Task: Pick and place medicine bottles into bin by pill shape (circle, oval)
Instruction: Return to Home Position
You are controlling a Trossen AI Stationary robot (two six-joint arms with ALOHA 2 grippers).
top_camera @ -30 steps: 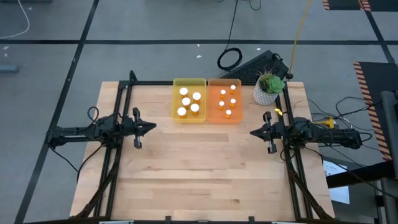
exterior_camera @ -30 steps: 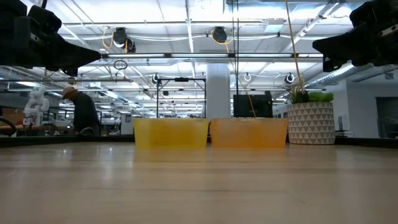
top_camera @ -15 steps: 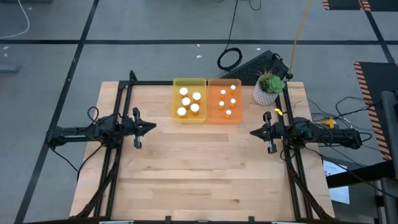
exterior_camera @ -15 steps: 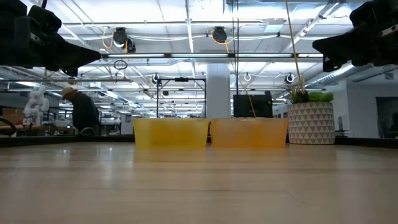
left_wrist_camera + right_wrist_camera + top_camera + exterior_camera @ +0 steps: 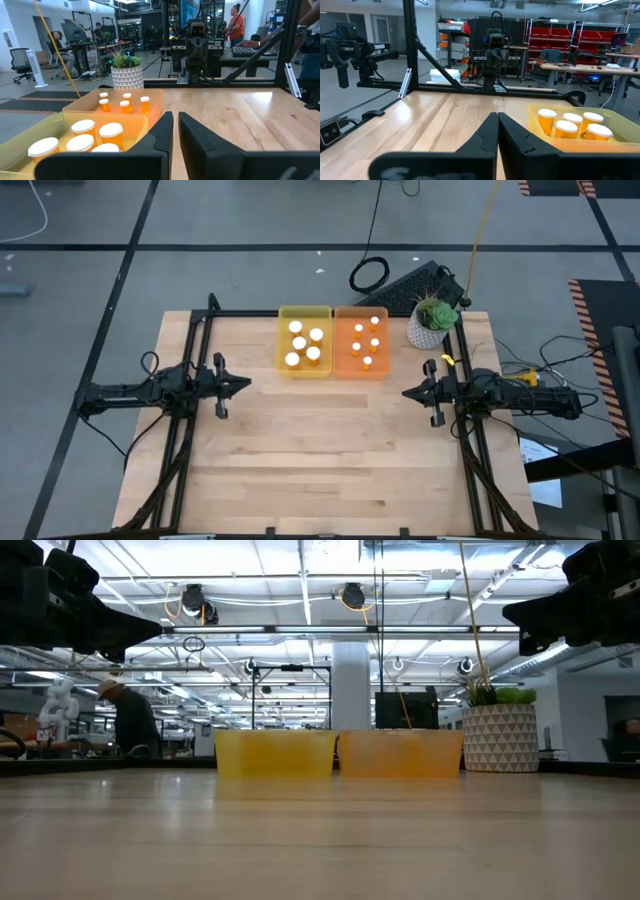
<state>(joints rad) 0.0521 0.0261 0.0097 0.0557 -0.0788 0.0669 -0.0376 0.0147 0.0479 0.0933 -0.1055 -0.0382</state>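
Two bins stand side by side at the table's far middle. The yellow bin [image 5: 304, 341] holds several wide orange medicine bottles [image 5: 303, 343] with white caps. The orange bin [image 5: 361, 342] holds several narrower bottles [image 5: 366, 340]. All stand upright on their bases. My left gripper [image 5: 245, 384] hovers shut at the table's left, pointing right, with the bins ahead of it [image 5: 111, 134]. My right gripper [image 5: 408, 392] hovers shut at the table's right, pointing left. Neither holds anything.
A white patterned pot with a green plant [image 5: 432, 322] stands just right of the orange bin. Black frame rails run along the table's left, right and far sides. Bare wood lies between the grippers and toward the near edge. People show in the room beyond.
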